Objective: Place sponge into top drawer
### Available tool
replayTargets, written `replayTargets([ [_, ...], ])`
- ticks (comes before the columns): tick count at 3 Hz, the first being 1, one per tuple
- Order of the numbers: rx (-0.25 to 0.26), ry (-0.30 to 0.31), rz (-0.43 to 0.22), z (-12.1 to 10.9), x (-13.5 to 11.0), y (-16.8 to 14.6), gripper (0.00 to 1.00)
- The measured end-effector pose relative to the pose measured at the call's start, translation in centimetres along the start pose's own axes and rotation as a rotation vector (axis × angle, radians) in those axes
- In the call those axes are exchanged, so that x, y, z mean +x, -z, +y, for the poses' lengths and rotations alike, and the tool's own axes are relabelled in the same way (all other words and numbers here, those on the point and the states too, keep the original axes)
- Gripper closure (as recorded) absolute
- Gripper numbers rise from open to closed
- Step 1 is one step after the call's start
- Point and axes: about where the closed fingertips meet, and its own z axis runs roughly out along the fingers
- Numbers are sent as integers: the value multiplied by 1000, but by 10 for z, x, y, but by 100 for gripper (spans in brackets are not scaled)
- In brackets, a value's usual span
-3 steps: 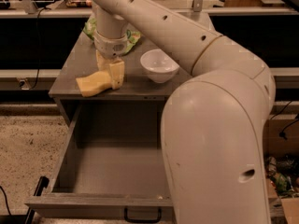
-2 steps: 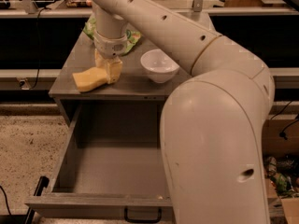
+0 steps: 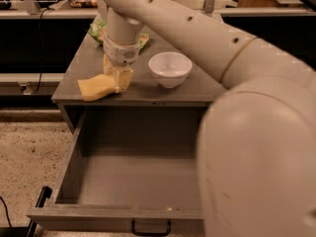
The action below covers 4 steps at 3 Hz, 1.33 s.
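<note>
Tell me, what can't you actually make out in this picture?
Camera view:
- Green bag: mostly hidden behind the arm.
- Sponge: right end covered by the tool, at the front left of the table.
- Top drawer: right side blocked by the arm's big near segment.

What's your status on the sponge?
Gripper shut on sponge at table front edge. Drawer open below, sponge not in yet. Bowl beside gripper, apart from it; nothing blocks the drop.

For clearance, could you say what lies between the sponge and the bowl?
The hand, gripping the sponge, then bare tabletop before the bowl, in the camera view.
</note>
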Motion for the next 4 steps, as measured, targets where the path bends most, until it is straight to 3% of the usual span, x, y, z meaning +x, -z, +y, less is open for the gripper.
replayTargets([
  [1, 122, -93, -88, 49, -29, 46, 100],
  [2, 145, -165, -93, 105, -47, 56, 100],
  [3, 77, -172, -65, 133, -41, 30, 100],
  [4, 92, -191, -68, 128, -38, 26, 100],
])
